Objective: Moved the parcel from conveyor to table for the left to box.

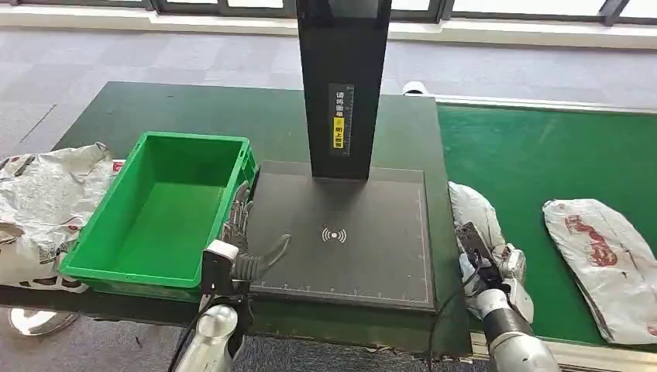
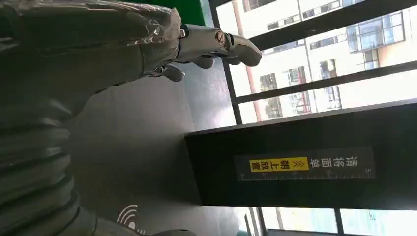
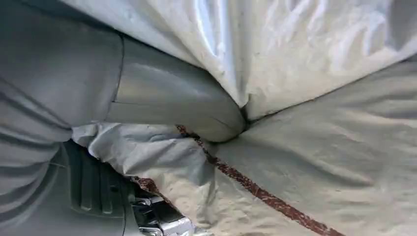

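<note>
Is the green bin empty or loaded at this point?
Empty: the head view shows the green bin's bare floor, with nothing lying inside.

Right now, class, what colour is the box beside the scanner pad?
Bright green: the box shows best in the head view.

Label [image 2: 305, 164] on post (请将面单朝上放置), wireless symbol [image 1: 334, 235]
</note>
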Robot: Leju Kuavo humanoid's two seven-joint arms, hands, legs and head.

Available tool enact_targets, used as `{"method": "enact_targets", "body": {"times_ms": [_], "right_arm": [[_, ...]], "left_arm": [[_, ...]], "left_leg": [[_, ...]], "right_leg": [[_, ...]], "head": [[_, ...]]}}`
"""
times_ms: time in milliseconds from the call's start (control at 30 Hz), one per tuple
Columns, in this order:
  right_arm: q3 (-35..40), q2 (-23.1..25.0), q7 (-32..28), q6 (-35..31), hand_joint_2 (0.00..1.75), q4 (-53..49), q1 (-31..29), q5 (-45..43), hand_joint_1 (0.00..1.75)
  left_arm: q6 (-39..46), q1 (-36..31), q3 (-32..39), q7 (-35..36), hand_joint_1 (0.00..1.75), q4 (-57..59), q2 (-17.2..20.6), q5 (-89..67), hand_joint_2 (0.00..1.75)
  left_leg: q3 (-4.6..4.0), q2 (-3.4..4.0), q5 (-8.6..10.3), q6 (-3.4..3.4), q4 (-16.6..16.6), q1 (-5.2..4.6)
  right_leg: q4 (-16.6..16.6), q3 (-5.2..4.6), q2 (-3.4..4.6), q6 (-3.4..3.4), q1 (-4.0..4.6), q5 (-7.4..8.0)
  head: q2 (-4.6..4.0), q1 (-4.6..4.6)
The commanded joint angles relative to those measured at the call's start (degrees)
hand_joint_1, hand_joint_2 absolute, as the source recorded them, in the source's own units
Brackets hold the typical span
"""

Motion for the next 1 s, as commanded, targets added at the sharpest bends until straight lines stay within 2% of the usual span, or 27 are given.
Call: {"method": "enact_targets", "body": {"times_ms": [33, 100, 233, 333, 367, 533, 633, 800, 900, 1000], "right_arm": [[1.49, 2.84, -9.56, -10.29, 1.75, -5.60, 0.46, -7.30, 1.75], [2.01, 3.65, -12.49, -13.02, 1.75, -8.76, 1.34, -9.40, 1.75], [5.22, 6.55, -22.95, -18.95, 1.75, -19.97, 5.37, -19.69, 1.75], [5.67, 11.19, -33.03, -20.10, 1.75, -36.34, 10.34, -25.97, 1.75], [5.67, 11.19, -33.03, -20.10, 1.75, -36.34, 10.34, -25.97, 1.75], [15.29, 15.53, -33.94, -20.10, 1.75, -64.06, 20.32, -30.57, 1.75], [19.38, 15.65, -33.94, -20.10, 1.75, -72.96, 23.92, -31.78, 1.75], [19.86, 15.65, -33.94, -20.10, 1.75, -73.95, 24.40, -32.03, 1.75], [25.19, 15.44, -33.94, -20.10, 1.75, -77.81, 25.86, -32.24, 1.75], [29.17, 15.11, -33.94, -20.10, 1.75, -75.92, 26.25, -31.54, 1.75]], "left_arm": [[0.36, 1.16, 2.32, 0.17, 0.00, 0.13, -1.96, 0.02, 1.75], [0.35, 1.05, 2.27, 0.17, 0.00, 0.70, -1.93, -0.14, 1.75], [1.03, 1.14, 2.26, 0.17, 0.00, 0.55, -1.76, 0.24, 1.75], [1.15, 1.18, 2.28, 0.17, 0.00, 0.24, -1.77, 0.64, 1.75], [1.15, 1.18, 2.28, 0.17, 0.00, 0.24, -1.77, 0.64, 1.75], [1.31, 0.89, 1.94, 0.17, 0.00, 0.44, -1.56, 0.95, 1.75], [1.61, 0.60, 1.61, 0.17, 0.00, 0.81, -1.49, 0.82, 1.75], [1.58, 0.57, 1.65, 0.17, 0.00, 0.77, -1.49, 0.97, 1.75], [1.52, 0.50, 1.27, 0.17, 0.00, 1.10, -1.32, 0.91, 1.75], [1.34, 0.68, 1.71, 0.17, 0.00, 0.63, -1.50, 1.04, 1.75]], "left_leg": [[0.07, 0.11, -0.04, 0.02, -0.08, -0.02], [-0.01, 0.10, -0.04, 0.02, -0.06, -0.03], [0.00, 0.03, -0.03, 0.04, -0.14, -0.06], [-0.25, -0.12, -0.03, 0.02, -0.06, -0.06], [-0.23, -0.08, -0.05, 0.02, -0.08, -0.06], [-0.38, -0.14, -0.03, 0.00, -0.04, -0.06], [-0.37, -0.24, -0.05, 0.00, -0.04, -0.06], [-0.35, -0.20, -0.02, 0.03, -0.05, -0.05], [-0.28, -0.15, -0.02, 0.03, -0.08, -0.05], [-0.22, -0.08, -0.03, 0.04, -0.12, -0.01]], "right_leg": [[-0.08, 0.04, 0.10, 0.01, -0.02, 0.00], [-0.03, -0.05, 0.09, 0.00, -0.03, -0.01], [-0.12, -0.02, 0.03, 0.03, -0.05, -0.01], [0.02, -0.23, -0.11, 0.01, -0.08, -0.04], [0.00, -0.21, -0.08, 0.01, -0.10, -0.05], [0.06, -0.38, -0.14, 0.00, -0.10, -0.07], [0.07, -0.33, -0.25, -0.01, -0.11, -0.11], [0.01, -0.32, -0.18, 0.00, -0.06, -0.07], [-0.03, -0.26, -0.13, 0.01, -0.07, -0.07], [-0.09, -0.20, -0.07, 0.01, -0.05, -0.04]], "head": [[0.00, 0.00], [0.00, 0.00], [0.00, 0.00], [0.00, 0.00], [0.00, 0.00], [0.00, 0.00], [0.00, 0.00], [0.00, 0.00], [0.00, 0.00], [0.00, 0.00]]}}
